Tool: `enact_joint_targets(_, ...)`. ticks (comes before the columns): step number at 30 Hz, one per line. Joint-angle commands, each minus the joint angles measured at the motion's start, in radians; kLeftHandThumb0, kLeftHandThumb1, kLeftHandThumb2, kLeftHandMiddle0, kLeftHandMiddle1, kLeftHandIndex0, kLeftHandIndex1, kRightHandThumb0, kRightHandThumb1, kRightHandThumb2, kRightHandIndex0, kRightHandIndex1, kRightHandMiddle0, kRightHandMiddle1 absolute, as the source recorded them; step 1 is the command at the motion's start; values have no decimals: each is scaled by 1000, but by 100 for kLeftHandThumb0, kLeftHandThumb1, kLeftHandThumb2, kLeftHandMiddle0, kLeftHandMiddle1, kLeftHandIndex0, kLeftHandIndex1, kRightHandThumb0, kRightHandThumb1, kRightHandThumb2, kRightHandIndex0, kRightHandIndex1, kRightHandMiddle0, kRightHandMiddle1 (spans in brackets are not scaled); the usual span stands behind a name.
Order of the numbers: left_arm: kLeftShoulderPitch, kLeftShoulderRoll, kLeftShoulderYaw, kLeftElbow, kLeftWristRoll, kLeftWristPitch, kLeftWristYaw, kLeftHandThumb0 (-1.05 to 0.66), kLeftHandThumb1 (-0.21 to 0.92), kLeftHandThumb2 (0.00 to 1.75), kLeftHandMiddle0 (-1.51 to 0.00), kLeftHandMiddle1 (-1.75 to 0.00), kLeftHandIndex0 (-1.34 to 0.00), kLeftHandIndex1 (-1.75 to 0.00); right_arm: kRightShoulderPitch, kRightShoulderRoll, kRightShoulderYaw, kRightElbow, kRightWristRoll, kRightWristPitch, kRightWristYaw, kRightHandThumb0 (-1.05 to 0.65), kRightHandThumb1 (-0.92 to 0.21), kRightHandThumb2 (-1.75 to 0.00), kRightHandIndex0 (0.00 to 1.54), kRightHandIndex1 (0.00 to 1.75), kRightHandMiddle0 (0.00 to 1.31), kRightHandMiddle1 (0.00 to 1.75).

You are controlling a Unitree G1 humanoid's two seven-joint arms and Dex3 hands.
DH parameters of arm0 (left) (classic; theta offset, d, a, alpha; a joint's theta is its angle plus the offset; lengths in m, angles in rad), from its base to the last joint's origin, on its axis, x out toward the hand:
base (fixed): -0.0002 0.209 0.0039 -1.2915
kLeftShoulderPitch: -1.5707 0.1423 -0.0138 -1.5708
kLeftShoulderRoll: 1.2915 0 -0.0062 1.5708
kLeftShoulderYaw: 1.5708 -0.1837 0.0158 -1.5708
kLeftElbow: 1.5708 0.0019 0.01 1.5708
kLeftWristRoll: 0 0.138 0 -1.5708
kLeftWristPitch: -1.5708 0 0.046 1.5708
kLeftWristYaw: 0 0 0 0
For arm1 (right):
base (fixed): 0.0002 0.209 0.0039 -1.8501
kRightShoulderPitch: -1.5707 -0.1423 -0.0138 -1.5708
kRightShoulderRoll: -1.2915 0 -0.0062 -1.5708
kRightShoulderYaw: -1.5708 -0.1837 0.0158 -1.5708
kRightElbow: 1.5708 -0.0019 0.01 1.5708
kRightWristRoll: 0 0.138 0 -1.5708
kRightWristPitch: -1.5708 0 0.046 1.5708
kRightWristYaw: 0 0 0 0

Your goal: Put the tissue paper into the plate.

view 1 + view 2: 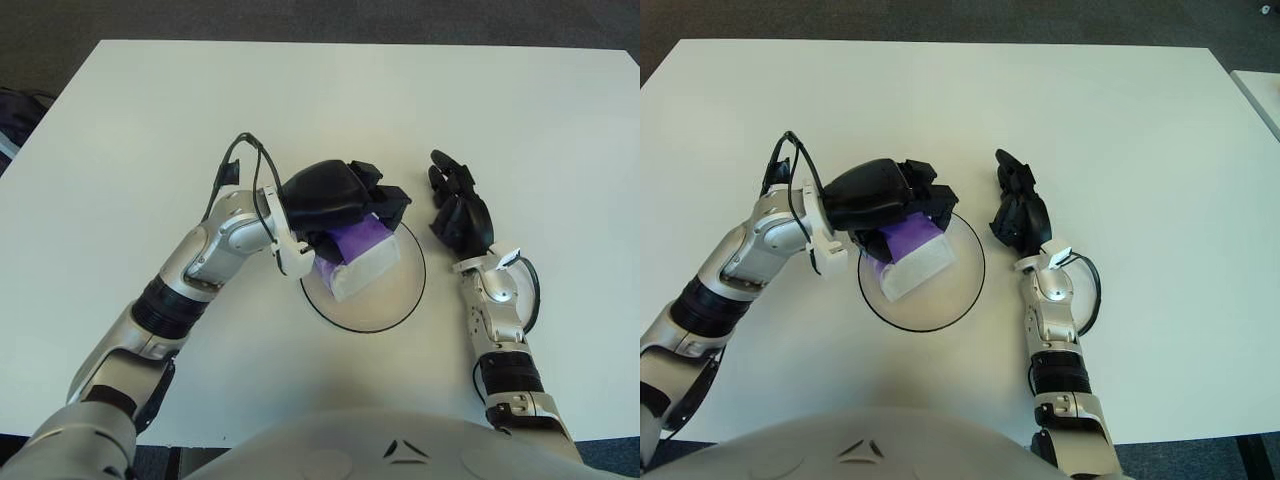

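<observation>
One pack: the tissue paper (358, 256), purple with a pale clear wrapper, sits tilted over the left part of the plate (400, 305); its lower corner seems to meet the plate's inner surface, though contact is hard to judge.
Writing: none can be read on the pack or anywhere else.
Left hand: the left hand (340, 200) covers the top of the pack, its dark fingers (388, 194) curled around it and pinching it.
Plate: pale, round, dark-rimmed, on the white bench (120, 150), between the two hands.
Right hand: the right hand (1020, 215) shows just right of the plate's rim, fingers loosely extended and holding nothing.
In the way: the left hand hides the upper part of the pack and the plate's upper-left rim.
Surroundings: dark floor (300, 18) beyond the bench's far edge.
</observation>
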Motion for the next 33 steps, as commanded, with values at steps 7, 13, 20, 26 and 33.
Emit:
enact_joint_targets(7,23,0,-8,91,135,-159,146,-1,-8,175,-92,-175,-71,-166,95,6,4,179,-48,27,-44,-79,-92,-109,23,3,0,45)
enact_joint_targets(13,20,4,-4,122,239,-223,241,-1,-7,175,-91,-175,-69,-170,98,9,10,169,-61,15,-59,-78,-92,-110,25,5,0,46)
enact_joint_targets(20,19,-8,0,156,261,-248,304,-1,-5,174,-89,-175,-66,-174,103,7,20,153,-80,18,-78,-78,-92,-110,26,5,0,47)
enact_joint_targets(26,12,-17,13,150,259,-255,336,-1,12,148,-75,-175,-66,-154,108,14,18,133,-54,52,-63,-76,-92,-109,26,5,0,50)
enact_joint_targets(33,8,28,18,105,306,-240,295,-51,81,76,-11,-113,-20,-132,112,20,11,145,-9,69,-30,-75,-92,-108,26,5,0,58)
